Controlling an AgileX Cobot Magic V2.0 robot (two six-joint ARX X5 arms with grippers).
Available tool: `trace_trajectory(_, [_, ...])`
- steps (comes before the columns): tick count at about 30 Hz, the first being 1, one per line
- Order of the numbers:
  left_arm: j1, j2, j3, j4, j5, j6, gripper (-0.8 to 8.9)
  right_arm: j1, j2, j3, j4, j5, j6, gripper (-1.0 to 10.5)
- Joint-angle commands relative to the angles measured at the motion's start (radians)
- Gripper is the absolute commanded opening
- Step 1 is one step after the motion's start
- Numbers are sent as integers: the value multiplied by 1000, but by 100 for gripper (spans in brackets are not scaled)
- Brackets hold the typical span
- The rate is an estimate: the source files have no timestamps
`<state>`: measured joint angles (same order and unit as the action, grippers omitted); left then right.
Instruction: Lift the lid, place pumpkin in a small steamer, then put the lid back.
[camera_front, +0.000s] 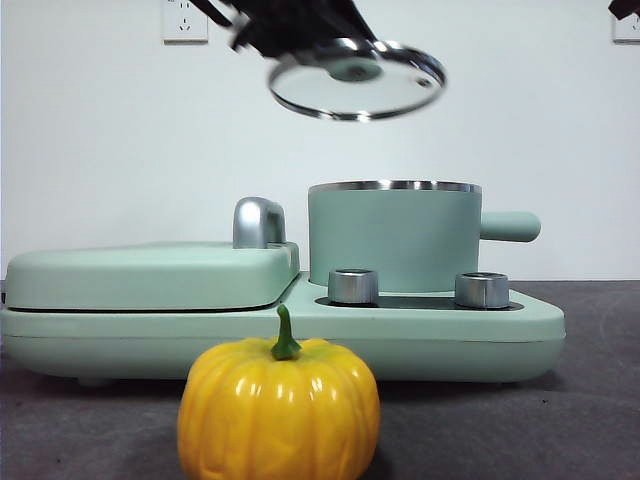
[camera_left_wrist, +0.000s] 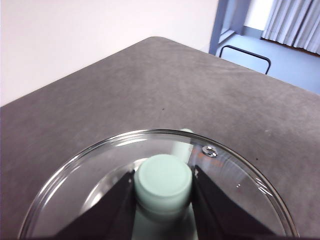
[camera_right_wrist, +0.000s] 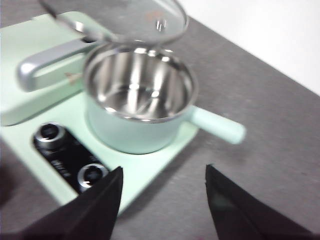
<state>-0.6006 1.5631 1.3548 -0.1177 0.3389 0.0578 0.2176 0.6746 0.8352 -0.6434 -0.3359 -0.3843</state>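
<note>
Holding the round clear glass lid with its shiny steel rim (camera_front: 357, 79) by the mint-green knob at its centre, the left gripper (camera_left_wrist: 164, 187) is carrying it in the air above and slightly to one side of the mint-green cylindrical small steamer with a steel rim (camera_front: 394, 237), its two black jaws clamped on either side of the knob. The lid is hanging slightly tilted rather than level, clear of the pot's mouth, and the right wrist view is showing the steamer's bare steel inside, with nothing in it. The right gripper (camera_right_wrist: 163, 202) is hovering with its jaws half open and nothing between them, looking down on the steamer and the wide mint-green appliance base with silver knobs (camera_front: 300, 335) that is carrying it. The glossy yellow-orange ribbed plastic pumpkin with a short green stem (camera_front: 279, 412) is sitting upright on the dark grey surface (camera_front: 590, 400), in front of the appliance's front edge and well apart from the pot. Its stem is pointing up with a slight curl, and its body is squat, wider than tall, so it has no real long axis to line up with. Since the left gripper is occupied, the free right gripper is probably the one to fetch it, coming down over the stem from above; how near it is to the pumpkin cannot be told, as the pumpkin is outside its wrist view.
</note>
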Motion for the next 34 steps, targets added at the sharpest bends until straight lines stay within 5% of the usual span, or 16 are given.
trace_trajectory(1, [5, -37, 31, -69, -26, -17, 18, 29, 3, 16, -1, -12, 11, 303])
trace_trajectory(7, [29, -117, 16, -240, -88, 1, 18, 126, 5, 16, -25, -6, 12, 362])
trace_trajectory(23, [78, -476, -323, -261, -187, -49, 18, 441, 150, 16, -54, -4, 90, 361])
trace_trajectory(34, [106, -640, -340, -385, -265, -51, 18, 666, 353, 16, -29, 23, 115, 359])
